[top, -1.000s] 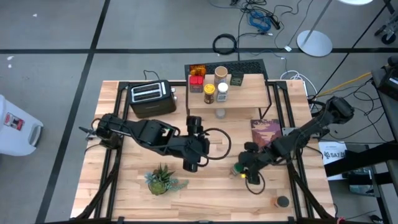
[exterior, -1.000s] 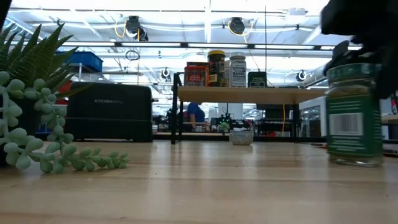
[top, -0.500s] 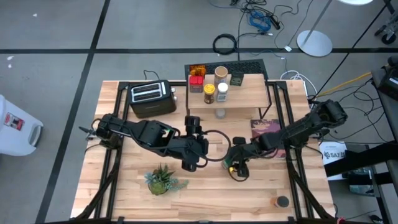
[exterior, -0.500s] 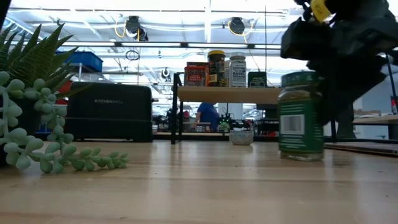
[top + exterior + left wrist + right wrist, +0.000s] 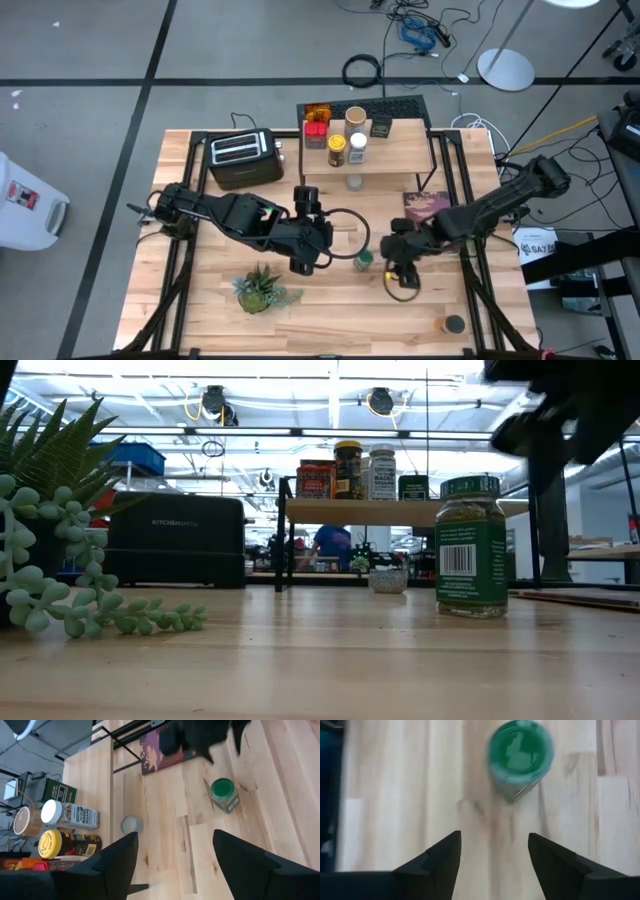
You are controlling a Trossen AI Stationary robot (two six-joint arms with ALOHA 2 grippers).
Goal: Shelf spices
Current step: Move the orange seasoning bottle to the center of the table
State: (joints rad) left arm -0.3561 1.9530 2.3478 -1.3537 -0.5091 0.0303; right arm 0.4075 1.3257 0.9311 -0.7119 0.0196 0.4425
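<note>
Released upright on the surface (image 5: 200, 300), the green-lidded jar (image 5: 364, 261) stood between both arms, the right gripper (image 5: 398, 262) having backed just off it, open and empty, while the left gripper (image 5: 312, 262), also open and empty, waited slightly farther away.

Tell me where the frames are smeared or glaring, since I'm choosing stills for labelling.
Right wrist view: green-lidded jar and tabletop streaked with motion blur. Low view: bright ceiling lights, right arm a soft dark shape, jar crisp. Left wrist view: right arm smeared.
</note>
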